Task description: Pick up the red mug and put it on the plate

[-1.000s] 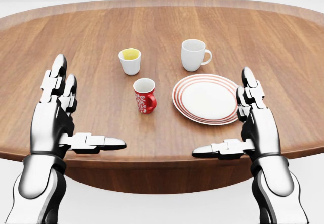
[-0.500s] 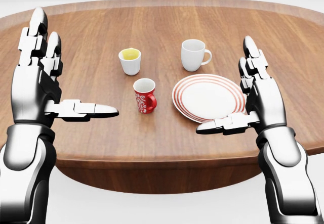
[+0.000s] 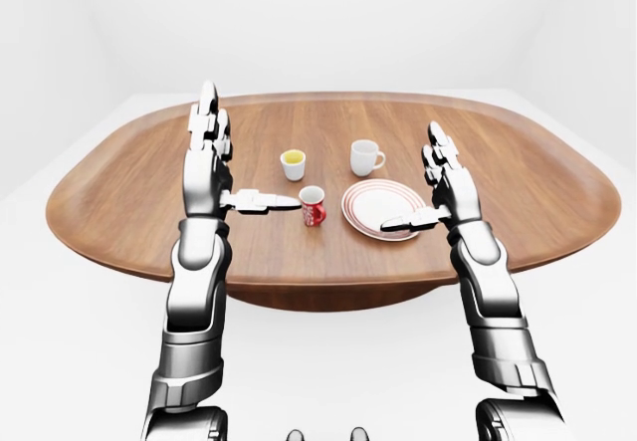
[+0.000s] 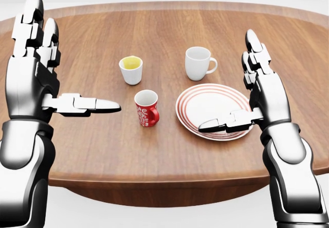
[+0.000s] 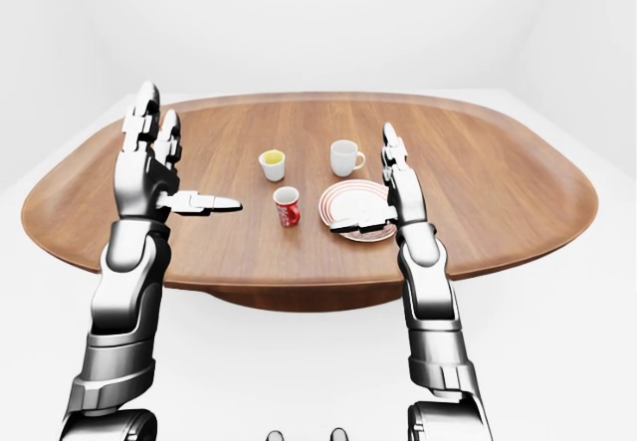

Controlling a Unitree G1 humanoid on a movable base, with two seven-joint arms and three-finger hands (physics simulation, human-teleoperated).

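Red mug (image 4: 146, 108) upright on wooden table (image 4: 154, 151), centre of head view, handle toward view's lower right, just left of striped plate (image 4: 211, 107), not touching. Left hand (image 4: 36, 79) spread open, empty, fingers up, thumb pointing right toward mug, well left of it. Right hand (image 4: 259, 97) open too, nothing held, thumb stretched over plate's lower right rim. White mug (image 4: 198, 62) above plate; small white cup (image 4: 131, 69) with yellow inside above red mug.
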